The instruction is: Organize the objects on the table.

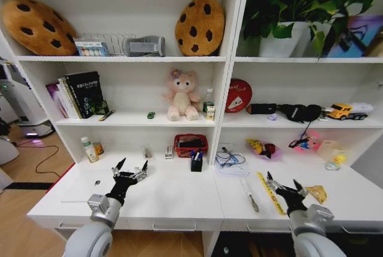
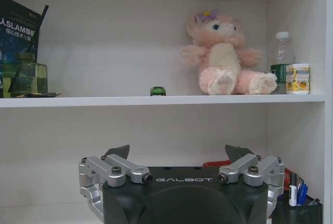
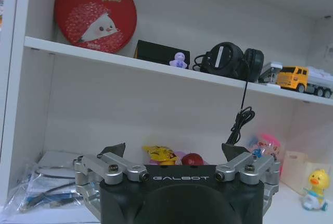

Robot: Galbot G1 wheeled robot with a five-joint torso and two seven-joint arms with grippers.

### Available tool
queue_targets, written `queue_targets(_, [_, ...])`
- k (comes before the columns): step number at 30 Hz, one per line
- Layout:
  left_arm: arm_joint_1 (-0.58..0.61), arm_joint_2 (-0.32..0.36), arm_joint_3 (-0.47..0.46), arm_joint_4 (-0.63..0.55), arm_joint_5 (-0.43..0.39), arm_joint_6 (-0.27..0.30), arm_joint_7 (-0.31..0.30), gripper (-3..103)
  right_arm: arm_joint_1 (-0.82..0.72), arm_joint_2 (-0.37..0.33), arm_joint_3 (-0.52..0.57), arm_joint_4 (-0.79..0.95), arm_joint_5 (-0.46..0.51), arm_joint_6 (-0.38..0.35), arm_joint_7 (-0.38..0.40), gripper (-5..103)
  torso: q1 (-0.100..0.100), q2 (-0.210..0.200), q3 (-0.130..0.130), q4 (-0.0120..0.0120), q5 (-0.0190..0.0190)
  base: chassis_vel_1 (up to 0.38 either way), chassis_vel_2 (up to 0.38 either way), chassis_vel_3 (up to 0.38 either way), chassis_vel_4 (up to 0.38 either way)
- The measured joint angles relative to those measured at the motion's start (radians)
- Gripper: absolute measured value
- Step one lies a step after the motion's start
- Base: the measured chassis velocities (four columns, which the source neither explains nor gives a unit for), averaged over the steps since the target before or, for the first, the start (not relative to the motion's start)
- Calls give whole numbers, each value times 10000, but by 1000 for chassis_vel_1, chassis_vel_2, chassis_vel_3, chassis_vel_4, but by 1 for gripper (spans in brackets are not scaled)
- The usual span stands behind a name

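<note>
Left tool (image 1: 132, 165) and right tool (image 1: 280, 183), both spread wide and empty, hover over the white surface (image 1: 173, 194), apparently readying a pick. Clutter lies beyond: pen holder (image 1: 196, 162) centre, yellow ruler (image 1: 269, 192) beside the right tool, green toy car (image 2: 158, 91) on the shelf.

It looked like an office or lab showroom: beyond the left gripper (image 1: 131, 165) stood white shelving (image 1: 222, 60) holding books (image 1: 81, 94), a plush bear (image 1: 182, 95) and cookie cushions (image 1: 200, 25) above a white desk (image 1: 173, 194).
</note>
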Motion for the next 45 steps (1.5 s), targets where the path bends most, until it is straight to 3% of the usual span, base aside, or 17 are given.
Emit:
queue_targets(3, [0,0,0,0,0,0,0,100,-91,48,255,123,-233,-57,-441,100,0,0,0,0,-2,0,0,0,0])
queue_targets(13, [0,0,-1,0,0,0,-2,100,-261,361,413,300,-407,-72,-698,100,0,0,-1,1,-4,-29,-36,32,38])
queue_targets(24, [0,0,-1,0,0,0,-2,100,-291,401,429,388,-534,-89,-698,100,1,-1,0,-1,4,-186,-182,174,184])
queue_targets(25, [0,0,0,0,0,0,-2,100,-309,414,422,407,-545,-93,-698,100,0,0,0,2,-8,-254,-230,241,232])
queue_targets(27, [0,0,-1,0,0,0,-3,100,-321,447,404,431,-581,-139,-698,100,-1,1,-2,3,5,-237,-231,237,252])
queue_targets(28, [-1,0,-1,1,-1,0,-5,100,-314,458,393,431,-608,-174,-692,100,4,-2,0,-3,-8,-271,-282,237,252])
queue_targets(30, [0,0,0,0,0,0,-3,100,-294,463,348,416,-641,-244,-671,100,3,-1,0,1,5,-271,-284,260,271])
queue_targets(33, [0,0,0,0,0,0,-4,100,-292,497,211,354,-490,-412,-465,100,-1,0,-2,3,-13,-308,-334,340,309])
queue_targets(38, [0,-1,2,0,0,0,8,100,-158,571,-57,4,-148,-1238,566,100,0,0,-1,0,9,-231,-306,249,252])
queue_targets(40, [1,-1,1,0,0,0,8,100,13,529,-128,-172,671,-2249,967,100,-2,1,-1,1,-4,-88,-162,163,174])
queue_targets(41, [0,-2,2,-1,0,0,8,100,191,433,-167,-412,1134,-2677,997,100,-1,0,-1,-2,9,-5,-114,32,14])
queue_targets(45, [-2,0,1,0,0,0,7,100,506,133,-172,-999,1266,-2867,256,100,-1,0,0,-5,-4,7,-24,10,-46])
